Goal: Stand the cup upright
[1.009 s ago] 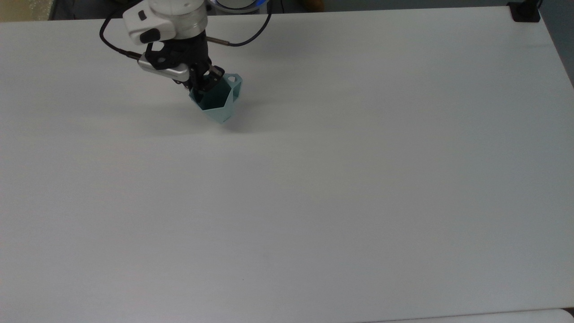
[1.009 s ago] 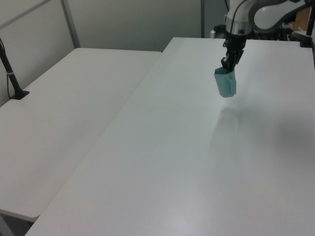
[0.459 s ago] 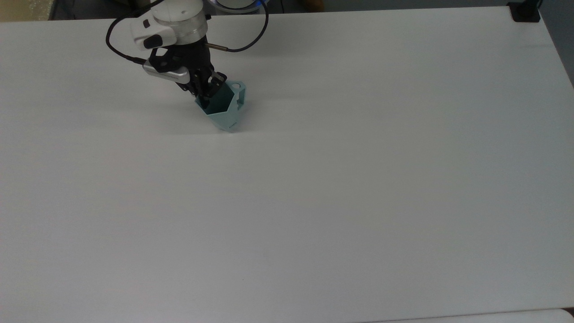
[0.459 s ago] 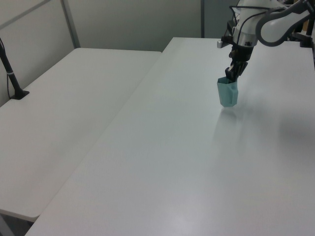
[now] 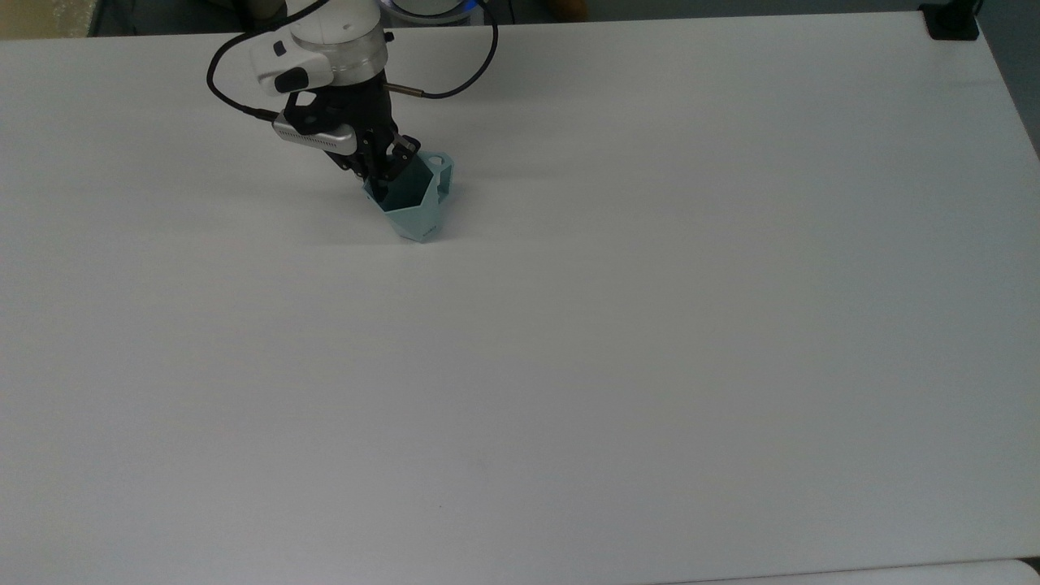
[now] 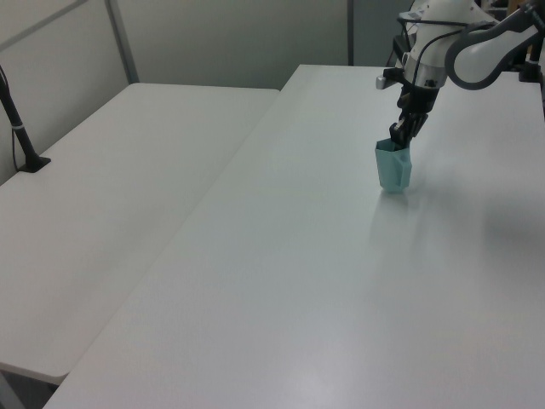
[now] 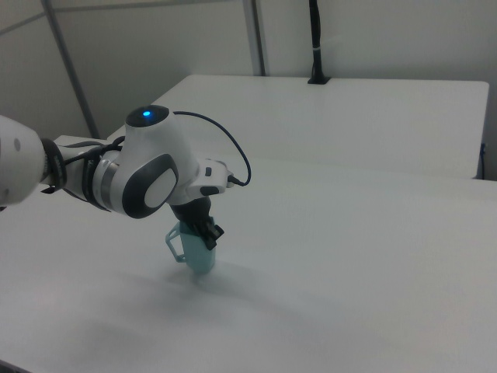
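Here, in the upper left of the top view, the small pale teal cup point(image 5: 414, 203) stands mouth up on the white table point(image 5: 650, 325), its base at or just above the surface; contact is hard to make out. The gripper point(image 5: 383, 172) pinches the cup's rim wall, one finger inside the mouth, one outside. The cup looks light, stiff matte plastic, likely to tip easily. The rim wall seems a fair hold; its faceted sides could slip. In the right view, the arm point(image 7: 147, 175) covers part of the rim, and the flat handle point(image 7: 175, 242) juts out toward the right view's left.
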